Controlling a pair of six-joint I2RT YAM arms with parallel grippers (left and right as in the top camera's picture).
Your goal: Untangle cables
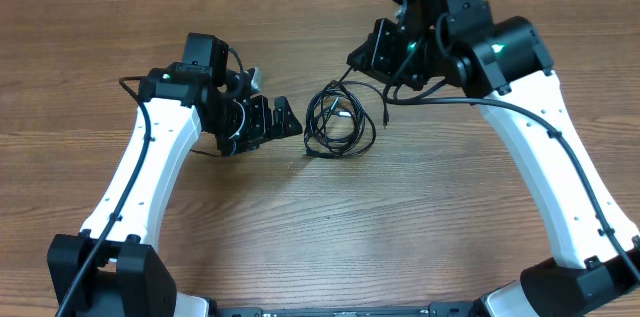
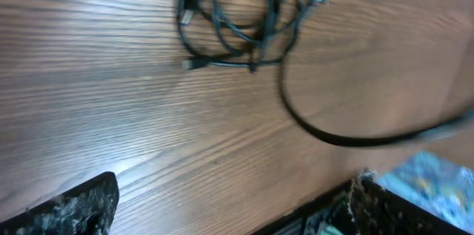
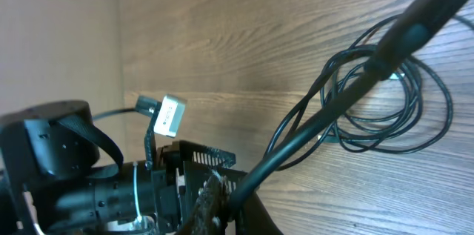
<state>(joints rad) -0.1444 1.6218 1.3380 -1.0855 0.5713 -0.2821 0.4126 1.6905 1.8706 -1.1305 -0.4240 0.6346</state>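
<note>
In the left wrist view the cables (image 2: 255,42) run off the top edge and are smeared by blur. Only the finger ends of the left gripper (image 2: 235,209) show, at the bottom corners. In the right wrist view an out-of-focus thick wire (image 3: 333,101) crosses the cables and hides part of them. Overhead, their ends are too small to count.

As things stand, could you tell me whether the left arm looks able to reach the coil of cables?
Probably yes: the left tool stands open and points at the coil of cables, a short way off. Only bare wooden table lies between them, and nothing crosses that path.
</note>
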